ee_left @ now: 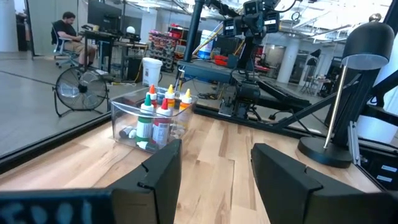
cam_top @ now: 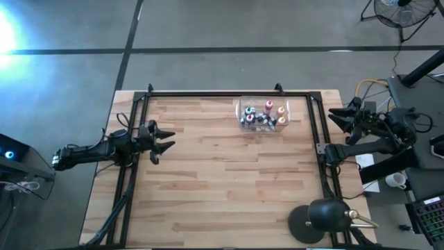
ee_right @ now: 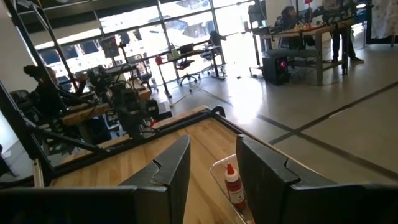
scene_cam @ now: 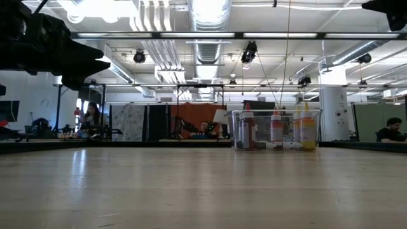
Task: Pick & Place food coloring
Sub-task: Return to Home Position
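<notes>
The food coloring bottles (cam_top: 263, 114) stand and lie inside a clear rectangular box (cam_top: 242, 105) on the far middle of the wooden table. They have red, green, orange and yellow colours and pointed caps (ee_left: 152, 115) (scene_cam: 276, 129). My left gripper (cam_top: 166, 139) hovers open at the table's left side, pointing level toward the right, with nothing between its fingers (ee_left: 216, 168). My right gripper (cam_top: 334, 117) waits open at the table's right edge, raised above it, pointing left; one red-capped bottle (ee_right: 234, 185) shows below and just beyond its fingers.
A black desk lamp (cam_top: 326, 219) stands on the table's near right corner. A black metal frame (cam_top: 208, 94) runs along the far and side edges. Bare wood lies between both grippers and the box. People sit in the room beyond (ee_left: 65, 31).
</notes>
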Tool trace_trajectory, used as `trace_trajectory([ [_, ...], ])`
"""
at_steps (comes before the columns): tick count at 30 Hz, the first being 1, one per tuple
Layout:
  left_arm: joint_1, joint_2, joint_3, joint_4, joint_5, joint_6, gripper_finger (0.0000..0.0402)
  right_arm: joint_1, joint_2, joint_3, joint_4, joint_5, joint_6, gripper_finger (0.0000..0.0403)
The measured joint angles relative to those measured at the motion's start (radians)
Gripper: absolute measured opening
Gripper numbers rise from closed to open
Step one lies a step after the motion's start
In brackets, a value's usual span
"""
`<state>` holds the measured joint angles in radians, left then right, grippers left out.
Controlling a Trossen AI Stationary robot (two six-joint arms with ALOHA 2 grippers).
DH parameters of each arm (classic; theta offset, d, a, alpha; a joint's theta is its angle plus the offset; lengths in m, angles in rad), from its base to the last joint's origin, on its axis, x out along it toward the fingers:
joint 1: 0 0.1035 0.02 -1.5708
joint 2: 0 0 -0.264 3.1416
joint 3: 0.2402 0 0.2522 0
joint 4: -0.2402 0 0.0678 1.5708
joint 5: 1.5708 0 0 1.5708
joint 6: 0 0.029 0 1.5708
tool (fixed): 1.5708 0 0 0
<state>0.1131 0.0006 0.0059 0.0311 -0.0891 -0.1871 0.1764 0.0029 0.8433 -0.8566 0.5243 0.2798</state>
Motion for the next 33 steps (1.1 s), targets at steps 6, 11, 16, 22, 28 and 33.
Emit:
trace_trajectory([
  [6, 0.0, 0.0, 0.0, 0.0, 0.0, 0.0, 0.0167, 0.009, 0.0, 0.0, 0.0, 0.001, 0.0, 0.0123],
  [11, 0.0, 0.0, 0.0, 0.0, -0.001, 0.0, 0.0167, 0.022, 0.0, -0.047, 0.017, 0.0, 0.0, 0.0123],
  [16, 0.0, 0.0, 0.002, 0.0, -0.001, 0.0, 0.0167, 0.031, 0.048, -0.072, 0.058, -0.013, -0.039, 0.0123],
  [22, 0.0, 0.0, 0.003, 0.0, -0.002, 0.0, 0.0167, 0.047, 0.129, -0.075, 0.061, -0.027, -0.048, 0.0123],
  [28, 0.0, 0.0, 0.004, 0.0, -0.002, 0.0, 0.0167, 0.056, 0.14, -0.079, 0.066, -0.028, -0.049, 0.0123],
  [33, 0.0, 0.0, 0.004, 0.001, -0.002, 0.0, 0.0167, 0.041, 0.134, -0.082, 0.071, -0.028, -0.052, 0.0123],
])
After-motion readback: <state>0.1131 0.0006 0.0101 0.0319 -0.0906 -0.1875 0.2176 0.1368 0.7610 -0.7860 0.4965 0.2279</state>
